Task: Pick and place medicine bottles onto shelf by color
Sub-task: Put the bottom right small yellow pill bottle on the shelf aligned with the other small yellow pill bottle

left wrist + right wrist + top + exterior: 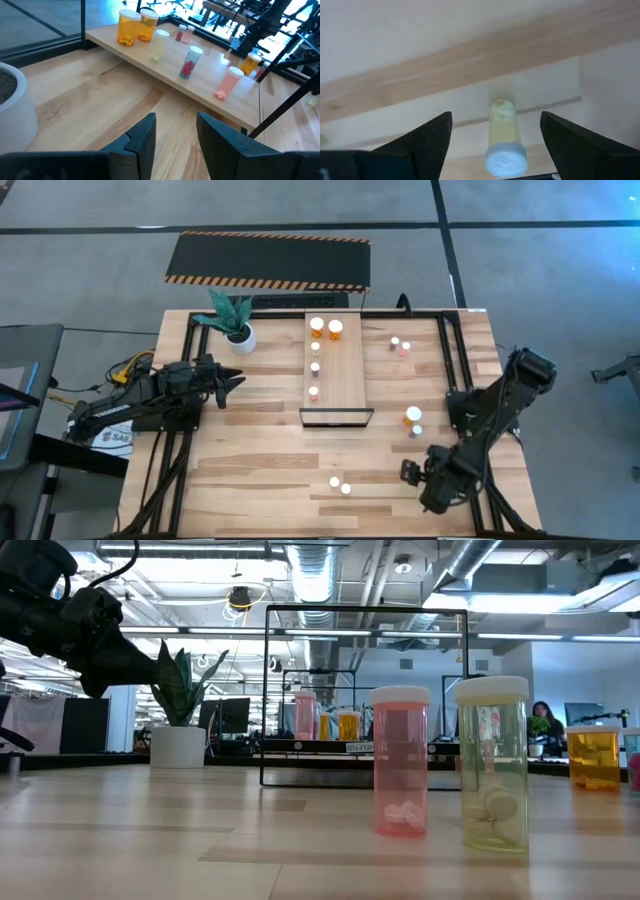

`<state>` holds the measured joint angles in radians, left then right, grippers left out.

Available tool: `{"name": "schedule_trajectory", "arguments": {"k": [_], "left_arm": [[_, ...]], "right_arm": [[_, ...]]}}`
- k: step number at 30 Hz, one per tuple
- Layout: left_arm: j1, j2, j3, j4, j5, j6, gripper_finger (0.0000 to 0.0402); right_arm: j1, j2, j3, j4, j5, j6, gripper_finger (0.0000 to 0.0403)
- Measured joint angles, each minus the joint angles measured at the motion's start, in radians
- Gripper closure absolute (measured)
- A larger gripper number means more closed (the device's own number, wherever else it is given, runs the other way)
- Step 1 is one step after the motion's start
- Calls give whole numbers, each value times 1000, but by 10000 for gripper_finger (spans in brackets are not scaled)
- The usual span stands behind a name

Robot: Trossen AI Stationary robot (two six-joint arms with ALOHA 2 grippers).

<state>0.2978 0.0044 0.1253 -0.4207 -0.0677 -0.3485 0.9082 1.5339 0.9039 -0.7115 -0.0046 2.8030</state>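
The pale shelf (345, 385) lies mid-table and carries two orange bottles (326, 328), a yellowish bottle (315, 348), a purple one (315, 367) and a pink one (313, 392), all standing. My right gripper (408, 472) hangs over the near right of the table, open. A yellowish white-capped bottle (503, 135) shows below and between its fingers, untouched. A pink bottle (400, 762) and a yellowish one (492, 765) stand near the front edge. My left gripper (175, 137) is open and empty, left of the shelf.
A white pot with a green plant (237, 330) stands behind my left gripper. An orange bottle (413, 415) and a small one (416, 430) stand right of the shelf, two more small ones (400, 345) at the far right. The shelf's dark frame (365, 695) rises at its near end.
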Motion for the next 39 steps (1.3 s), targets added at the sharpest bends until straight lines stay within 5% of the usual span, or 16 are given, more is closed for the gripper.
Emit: {"name": "schedule_trajectory", "arguments": {"k": [15,39], "left_arm": [[0,0,0,0,0,0,274],[0,0,0,0,0,0,274]], "right_arm": [[28,43,0,85,11,24,87],[27,43,0,110,4,26,229]]}}
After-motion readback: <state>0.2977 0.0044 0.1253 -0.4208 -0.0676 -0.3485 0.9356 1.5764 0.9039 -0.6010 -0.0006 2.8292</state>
